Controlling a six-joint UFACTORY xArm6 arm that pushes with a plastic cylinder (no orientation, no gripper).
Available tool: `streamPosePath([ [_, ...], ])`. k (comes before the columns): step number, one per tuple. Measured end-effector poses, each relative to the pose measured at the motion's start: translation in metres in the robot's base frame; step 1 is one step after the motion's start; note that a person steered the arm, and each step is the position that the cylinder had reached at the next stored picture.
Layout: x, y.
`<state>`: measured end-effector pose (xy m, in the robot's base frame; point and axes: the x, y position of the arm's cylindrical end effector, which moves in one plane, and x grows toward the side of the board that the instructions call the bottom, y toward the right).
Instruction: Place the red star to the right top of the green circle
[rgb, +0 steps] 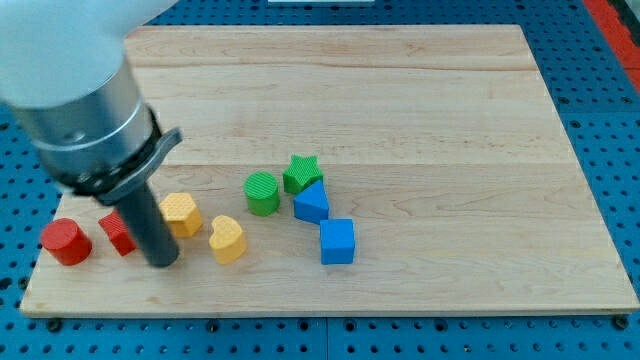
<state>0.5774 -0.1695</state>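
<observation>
Could not tell apart from together for the pincer, out of view. Saw my tip (163, 262), planted on the table (420, 100) near the view's lower-left corner. Found the red star (118, 232) just at 10 o'clock of my tip, partly hidden behind the rod, apparently touching it. Noted a red cylinder (66, 242) farther out at 9 o'clock. Spotted a yellow hexagon (181, 214) close at 1 o'clock and a yellow heart (228, 239) near at 3 o'clock. Saw the green circle (262, 193) beyond at 2 o'clock, well apart from the red star. Saw a green star (301, 173) at the circle's 2 o'clock, touching a blue triangle (311, 203), with a blue cube (337, 241) just at the triangle's 5 o'clock.
</observation>
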Motion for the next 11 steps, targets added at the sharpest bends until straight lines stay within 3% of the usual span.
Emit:
streamPosePath([
  [1,0.001,-0.042],
  [2,-0.042,-0.051],
  [3,-0.049,-0.009],
  [4,-0.071,-0.006],
  [6,-0.065,-0.044],
  [8,-0.122,-0.006],
  [11,-0.127,0.072],
])
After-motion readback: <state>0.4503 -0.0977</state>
